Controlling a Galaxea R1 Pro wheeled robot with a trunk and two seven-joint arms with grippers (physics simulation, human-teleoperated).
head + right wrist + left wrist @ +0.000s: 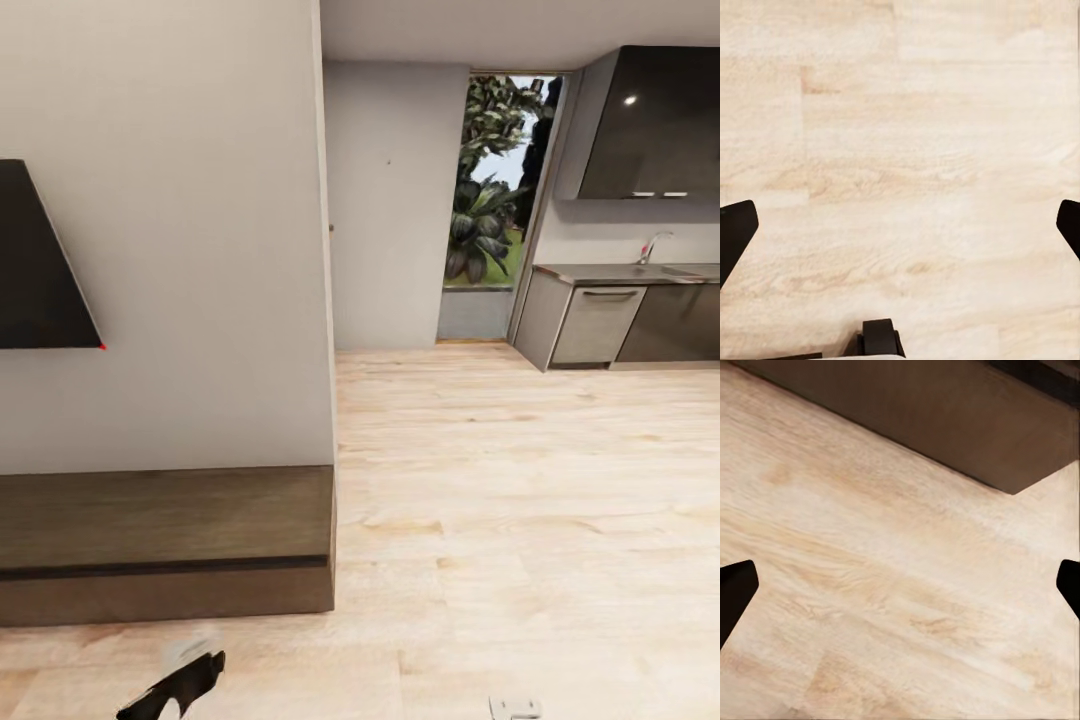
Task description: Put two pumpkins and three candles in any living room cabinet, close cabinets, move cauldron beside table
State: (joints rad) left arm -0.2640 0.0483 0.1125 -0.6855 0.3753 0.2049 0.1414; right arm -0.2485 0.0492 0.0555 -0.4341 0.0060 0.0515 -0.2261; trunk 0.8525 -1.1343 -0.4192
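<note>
The long low dark-brown cabinet (165, 545) stands against the white wall (200, 250) at the left of the head view, its drawers closed and its left end cut off by the frame edge, with a dark wall-mounted screen (35, 270) above it, also partly cut off. In the left wrist view the left end effector (900, 589) hangs spread over the pale wood floor (520, 520) with only its dark fingertips (735, 592) showing at the edges, and a corner of the cabinet lies just beyond. The right end effector (900, 229) is likewise spread above bare floor, only its tips visible, while a grey kitchen counter (630, 272) and a doorway (495, 190) onto greenery sit far off.
</note>
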